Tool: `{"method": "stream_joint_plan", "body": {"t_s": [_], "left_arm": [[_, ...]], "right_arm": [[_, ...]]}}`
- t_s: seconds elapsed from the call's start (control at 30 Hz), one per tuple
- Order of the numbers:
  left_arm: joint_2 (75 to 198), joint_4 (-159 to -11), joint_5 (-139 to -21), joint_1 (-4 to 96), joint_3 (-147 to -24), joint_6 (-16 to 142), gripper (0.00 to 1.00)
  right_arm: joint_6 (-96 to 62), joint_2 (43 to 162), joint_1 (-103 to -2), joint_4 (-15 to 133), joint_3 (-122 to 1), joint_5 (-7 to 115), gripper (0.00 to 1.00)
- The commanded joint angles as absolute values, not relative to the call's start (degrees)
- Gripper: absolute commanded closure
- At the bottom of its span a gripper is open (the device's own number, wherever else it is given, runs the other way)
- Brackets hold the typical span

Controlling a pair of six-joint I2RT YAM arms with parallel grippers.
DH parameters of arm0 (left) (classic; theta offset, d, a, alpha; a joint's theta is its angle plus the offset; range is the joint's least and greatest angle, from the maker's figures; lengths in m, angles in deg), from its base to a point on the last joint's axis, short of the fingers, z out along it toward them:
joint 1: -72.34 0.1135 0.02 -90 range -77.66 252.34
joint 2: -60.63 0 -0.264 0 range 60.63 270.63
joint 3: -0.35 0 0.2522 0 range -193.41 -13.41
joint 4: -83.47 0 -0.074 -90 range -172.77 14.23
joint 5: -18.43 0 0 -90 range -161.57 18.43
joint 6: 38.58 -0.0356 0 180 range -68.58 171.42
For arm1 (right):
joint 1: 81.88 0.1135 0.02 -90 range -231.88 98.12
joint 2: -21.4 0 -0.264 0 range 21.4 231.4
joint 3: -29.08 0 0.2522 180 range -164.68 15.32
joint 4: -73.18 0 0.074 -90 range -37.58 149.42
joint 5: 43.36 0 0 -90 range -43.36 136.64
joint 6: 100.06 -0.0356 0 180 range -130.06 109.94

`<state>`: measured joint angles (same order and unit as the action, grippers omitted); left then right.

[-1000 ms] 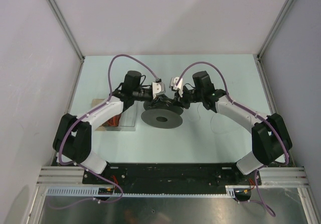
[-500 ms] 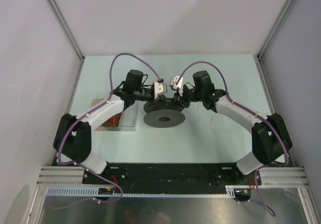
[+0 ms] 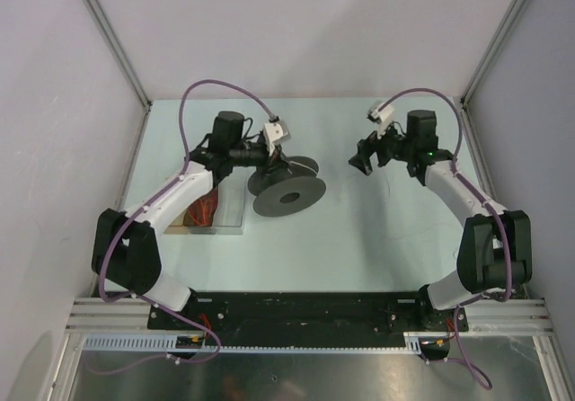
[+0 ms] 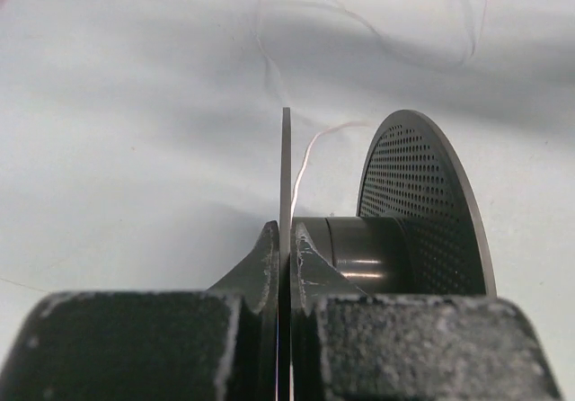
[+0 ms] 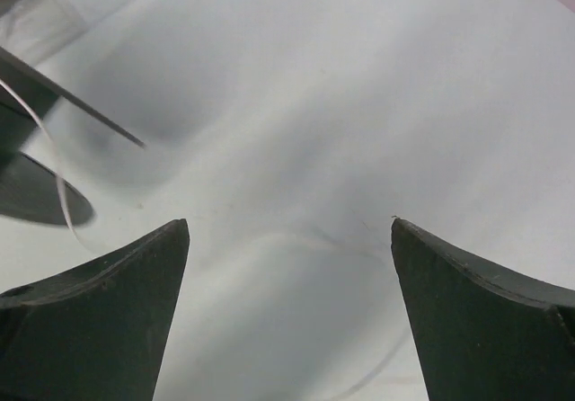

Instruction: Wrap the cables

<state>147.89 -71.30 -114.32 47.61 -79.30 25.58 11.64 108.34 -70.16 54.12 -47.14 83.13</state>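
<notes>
Looking down from above, I count two arms, two grippers, one black spool [image 3: 287,196] with two discs, and one clear tray [image 3: 216,214]. The spool hangs tilted from the left gripper above the pale table [image 3: 359,248], with the tray just beside it at the left edge. The left gripper [image 3: 266,160] is at the spool's upper disc. The right gripper [image 3: 364,160] hangs well apart in the upper right, with open table below it and between it and the spool. The cable is thin and only just visible from here.

From the left wrist, the two fingers [image 4: 260,266] are pressed together on the thin edge of one disc, which stands upright in the middle of the frame. The perforated disc is to the right. One strand of white cable [image 4: 304,160] rises from the hub just right of the pinched disc, and loose loops lie on the table across the top.

From the right wrist, the right gripper [image 5: 289,225] has its fingers spread wide, with nothing between them. The cable [image 5: 61,194] curves down the left edge, outside the left finger, and a faint loop lies on the table between the tips.
</notes>
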Motion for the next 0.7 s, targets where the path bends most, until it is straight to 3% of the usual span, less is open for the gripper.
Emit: {"method": "stream_joint_plan", "body": {"t_s": [0.0, 0.17, 0.67], "left_arm": [[142.96, -73.79, -122.03, 50.63, -86.64, 34.26, 1.00], [144.42, -73.84, -129.46, 53.44, -93.69, 42.55, 1.00], [143.65, -73.88, -135.85, 55.54, -102.69, 47.09, 1.00]], "right_arm": [[16.27, 104.33, -73.51, 48.85, -47.37, 89.19, 0.01], [26.25, 103.49, -74.67, 42.09, -46.46, 93.11, 0.01], [35.54, 114.89, -72.82, 54.27, -41.66, 85.07, 0.08]]}}
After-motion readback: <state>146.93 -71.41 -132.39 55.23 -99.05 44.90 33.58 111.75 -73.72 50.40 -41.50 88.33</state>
